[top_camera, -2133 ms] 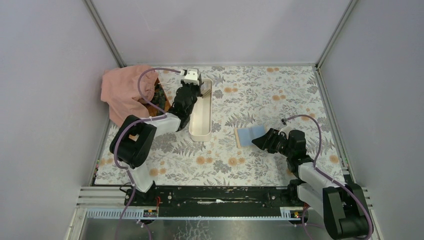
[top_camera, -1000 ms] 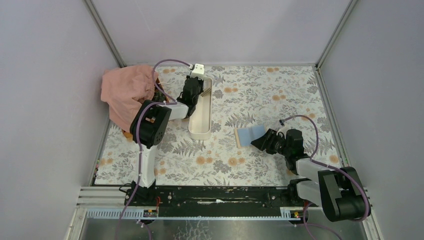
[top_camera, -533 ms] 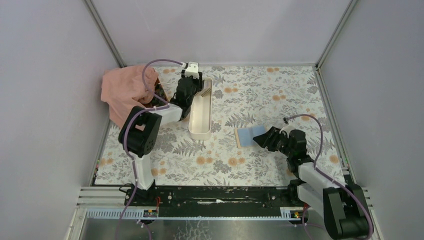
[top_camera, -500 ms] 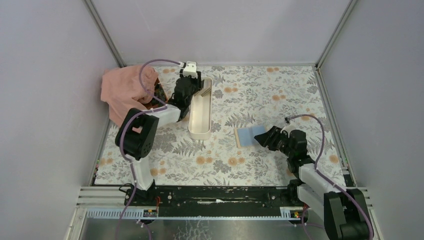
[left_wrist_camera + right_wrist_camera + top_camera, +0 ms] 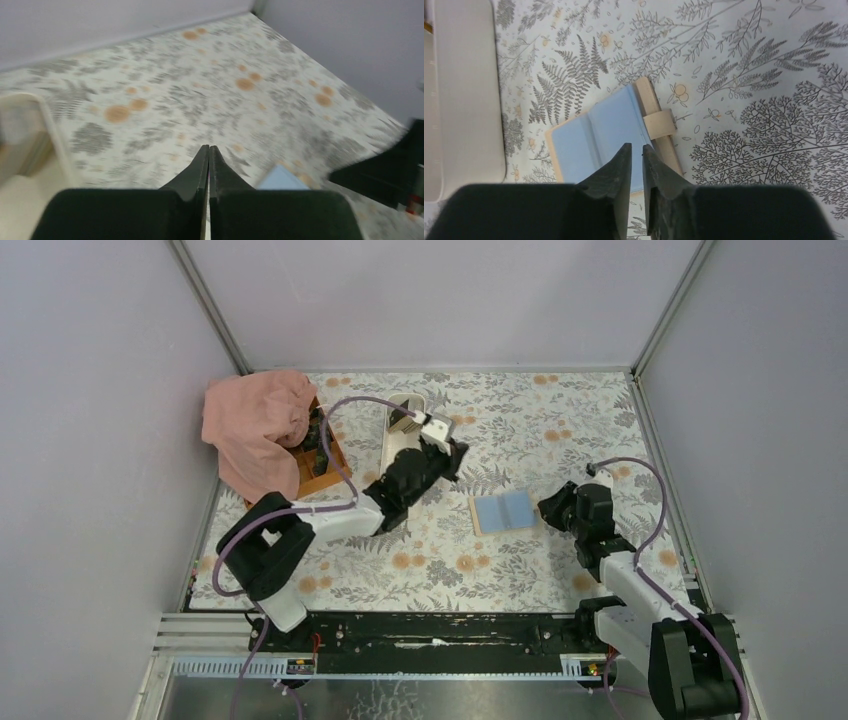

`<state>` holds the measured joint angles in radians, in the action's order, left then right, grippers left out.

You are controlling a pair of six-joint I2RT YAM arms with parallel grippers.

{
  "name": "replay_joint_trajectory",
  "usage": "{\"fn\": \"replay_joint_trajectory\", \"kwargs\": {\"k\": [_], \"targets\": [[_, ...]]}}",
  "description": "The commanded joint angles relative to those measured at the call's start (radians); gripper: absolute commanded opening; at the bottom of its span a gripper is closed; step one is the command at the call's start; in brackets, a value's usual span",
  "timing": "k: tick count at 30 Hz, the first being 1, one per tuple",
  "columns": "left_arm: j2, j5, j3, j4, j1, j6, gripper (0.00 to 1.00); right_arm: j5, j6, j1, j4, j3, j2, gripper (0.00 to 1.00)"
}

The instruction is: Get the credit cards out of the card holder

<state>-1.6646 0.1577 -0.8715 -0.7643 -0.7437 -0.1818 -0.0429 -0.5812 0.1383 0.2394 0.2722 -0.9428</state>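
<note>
— So, overhead first: where's the card holder (image 5: 505,510)?
— Lying open, blue side up, on the table (image 5: 560,420), long axis running left to right. My right gripper (image 5: 545,508) is at its right edge. My left gripper (image 5: 447,454) is well apart, up and to the left, beside the white tray (image 5: 398,425). The right arm is nearer.
— Left wrist?
— Fingers (image 5: 197,165) pressed together, empty, aimed towards a blue corner of the holder.
— Right wrist?
— Fingers (image 5: 616,165) all but closed with a slit between, gripping nothing I can see, over the blue inside near the tan strap (image 5: 659,124). No credit cards visible (pockets may hide them, I'd guess).
</note>
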Motion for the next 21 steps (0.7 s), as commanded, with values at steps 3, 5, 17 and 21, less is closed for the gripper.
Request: {"fn": "replay_joint_trajectory", "kwargs": {"k": [3,5,17,21], "targets": [[-0.088,-0.057,0.023,-0.032,-0.084,-0.125,0.00,-0.011,-0.001,0.006,0.020,0.032,-0.075,0.05],[-0.122,-0.079,0.013,0.010,-0.085,-0.139,0.00,-0.020,0.006,0.006,0.021,0.030,-0.091,0.00],[-0.264,-0.270,0.044,0.065,-0.133,-0.247,0.00,-0.042,0.026,0.006,0.019,0.022,-0.163,0.00],[-0.287,-0.282,0.032,0.086,-0.148,-0.256,0.00,-0.059,0.023,0.005,0.032,0.017,-0.186,0.00]]}}
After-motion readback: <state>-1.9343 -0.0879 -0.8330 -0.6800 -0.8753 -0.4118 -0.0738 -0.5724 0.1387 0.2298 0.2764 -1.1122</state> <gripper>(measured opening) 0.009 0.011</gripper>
